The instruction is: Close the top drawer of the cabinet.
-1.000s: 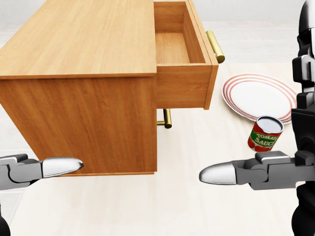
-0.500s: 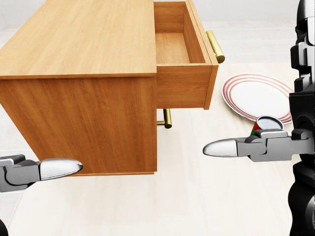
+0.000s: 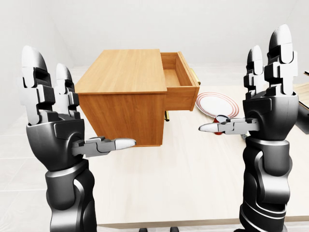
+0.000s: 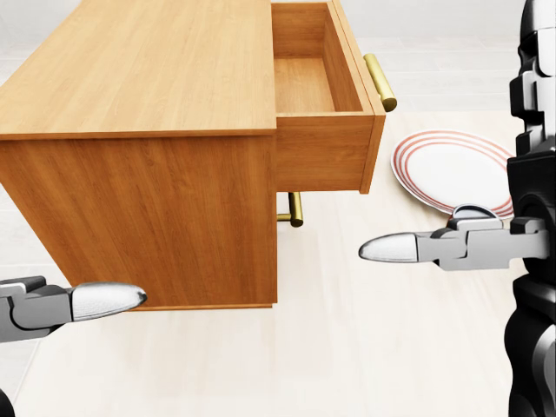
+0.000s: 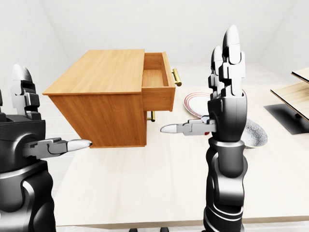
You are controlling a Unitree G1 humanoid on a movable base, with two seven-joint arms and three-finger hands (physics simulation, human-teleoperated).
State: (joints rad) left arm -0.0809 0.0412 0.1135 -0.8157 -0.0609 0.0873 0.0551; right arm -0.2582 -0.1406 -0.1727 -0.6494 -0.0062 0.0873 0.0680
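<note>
Pale desk, top drawer (image 4: 317,82) hanging open, my fingers (image 3: 268,63) spread apart on both hands, a careless swing could clip the plate (image 4: 452,169)

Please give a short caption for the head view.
Open top drawer of the cabinet, right robot hand raised beside it.

I count one cabinet (image 4: 148,130), one open drawer (image 4: 326,113), two brass handles (image 4: 380,82), one plate (image 4: 452,169), two hands.
</note>
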